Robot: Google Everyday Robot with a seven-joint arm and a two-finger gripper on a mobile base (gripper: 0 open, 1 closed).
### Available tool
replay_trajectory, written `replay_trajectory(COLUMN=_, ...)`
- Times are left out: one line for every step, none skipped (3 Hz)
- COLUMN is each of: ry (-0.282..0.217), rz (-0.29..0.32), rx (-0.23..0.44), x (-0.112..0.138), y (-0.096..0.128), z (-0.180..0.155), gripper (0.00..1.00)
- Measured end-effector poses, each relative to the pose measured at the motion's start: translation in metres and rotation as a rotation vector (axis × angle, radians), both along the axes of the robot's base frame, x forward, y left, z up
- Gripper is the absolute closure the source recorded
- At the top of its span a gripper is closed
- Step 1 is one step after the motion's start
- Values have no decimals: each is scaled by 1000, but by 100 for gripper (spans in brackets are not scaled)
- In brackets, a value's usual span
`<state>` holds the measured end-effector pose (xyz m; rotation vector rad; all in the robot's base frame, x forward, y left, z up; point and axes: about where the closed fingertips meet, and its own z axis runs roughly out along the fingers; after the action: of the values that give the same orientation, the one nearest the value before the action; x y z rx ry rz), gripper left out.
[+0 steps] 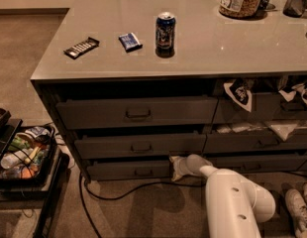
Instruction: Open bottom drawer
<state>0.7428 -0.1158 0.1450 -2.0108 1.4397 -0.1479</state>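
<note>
Grey bottom drawer (119, 170), lowest of the stack beneath the can (165, 32), right end hidden behind your gripper (176, 166), which sits against that corner, whether it grips you cannot tell, white arm (237, 202) cut off below.

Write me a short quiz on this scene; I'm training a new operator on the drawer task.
1. Which drawer front of the left stack is the gripper next to? A) top B) middle C) the bottom drawer
2. True or false: the can stands upright on the countertop.
3. What runs along the floor just below the bottom drawer?
Key: 1 C, at its right end. 2 True. 3 A black cable.
</note>
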Motion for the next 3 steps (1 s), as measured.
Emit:
replay_trajectory(ry=0, rz=0, rx=0, x=0, y=0, z=0, gripper=42)
replay_trajectory(ry=0, rz=0, rx=0, x=0, y=0, z=0, gripper=65)
replay_trajectory(ry=0, rz=0, rx=0, x=0, y=0, z=0, gripper=89)
